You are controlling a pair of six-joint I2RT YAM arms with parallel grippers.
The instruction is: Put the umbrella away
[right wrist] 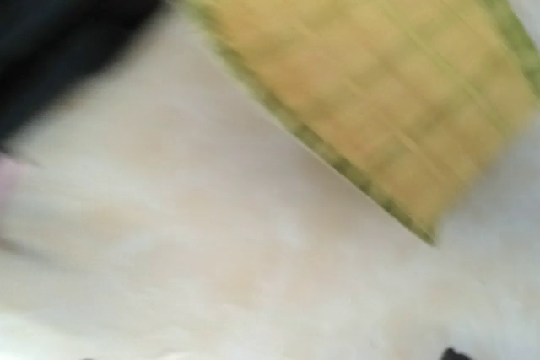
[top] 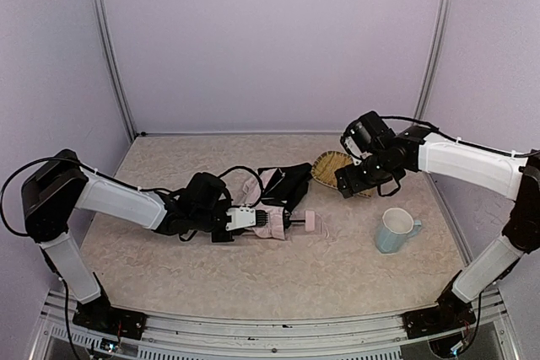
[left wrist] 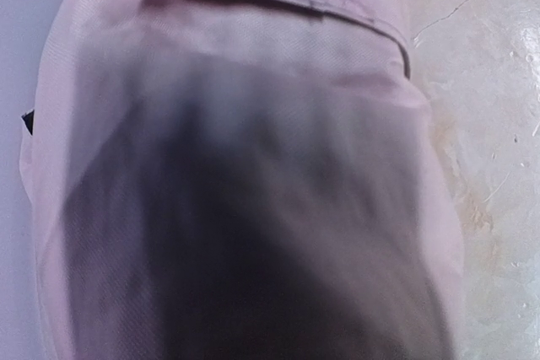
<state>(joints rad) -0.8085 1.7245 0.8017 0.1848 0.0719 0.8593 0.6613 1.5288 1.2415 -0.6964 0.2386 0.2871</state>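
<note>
**Robotics lab test cell, seen from above**

Two robot arms, left arm (top: 118, 200) and right arm (top: 464, 162), are bolted to a metal rail (top: 253, 330) at the near edge of a beige marbled counter (top: 253, 271). Plain lilac panel walls (top: 270, 40) held by aluminium posts (top: 110, 56) box it in, and black cables (top: 17, 183) trail from the arms.

Right arm (top: 464, 162) hovers — left arm (top: 126, 200) low (jaws unclear).

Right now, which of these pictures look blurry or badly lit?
Top external: sharp and evenly lit. Left wrist: the umbrella fabric fills the frame, soft and dim toward the bottom. Right wrist: streaky blur smears the woven tray and the table.
</note>
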